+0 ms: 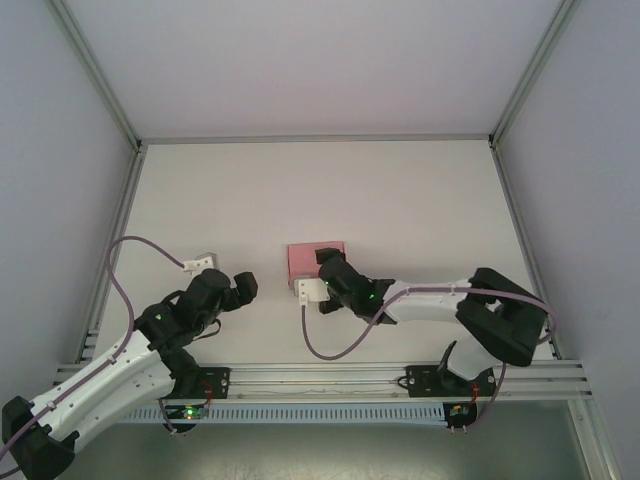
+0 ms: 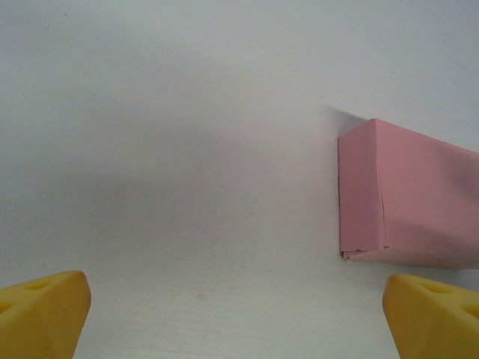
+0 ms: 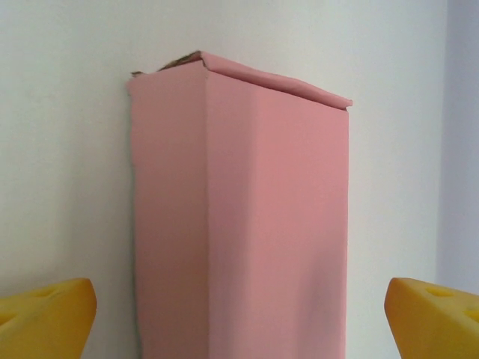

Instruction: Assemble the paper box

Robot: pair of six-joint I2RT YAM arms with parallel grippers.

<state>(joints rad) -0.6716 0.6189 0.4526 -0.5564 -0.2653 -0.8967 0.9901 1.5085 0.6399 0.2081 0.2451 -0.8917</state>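
Standing over the white table [image 1: 400, 200], I see the paper box [image 1: 305, 258] near the middle of it, a small closed pink block lying well clear of the walls. From the overhead camera its corner towards 4 o'clock is hidden under the black head of the right gripper [image 1: 327, 262], so I cannot see its whole outline there.

The right gripper's own camera looks along the box [image 3: 239, 224], which runs out of the picture at 6 o'clock, so its near end is cut off. The right gripper [image 3: 239, 321] is spread wide: one yellow finger [image 3: 45, 318] sits at 8 o'clock and the other at 4 o'clock, with the box between them and a strip of table showing on each side, so neither pad touches the card. At 12 o'clock the far flap stands slightly proud of the body, with a ragged brownish edge at its 11 o'clock corner; whether it is tucked in fully I cannot tell.

The left gripper [image 1: 232, 285] hangs at about 8 o'clock from the box, apart from it. Its jaws are spread too, holding nothing: in its wrist view the left gripper [image 2: 239, 321] shows only the tips of its yellow fingers [image 2: 41, 314] in the bottom corners. There the box [image 2: 412, 194] lies at 3 o'clock and is cut off by the picture's edge, showing one end face and part of a long face, with a thin seam along the bottom edge
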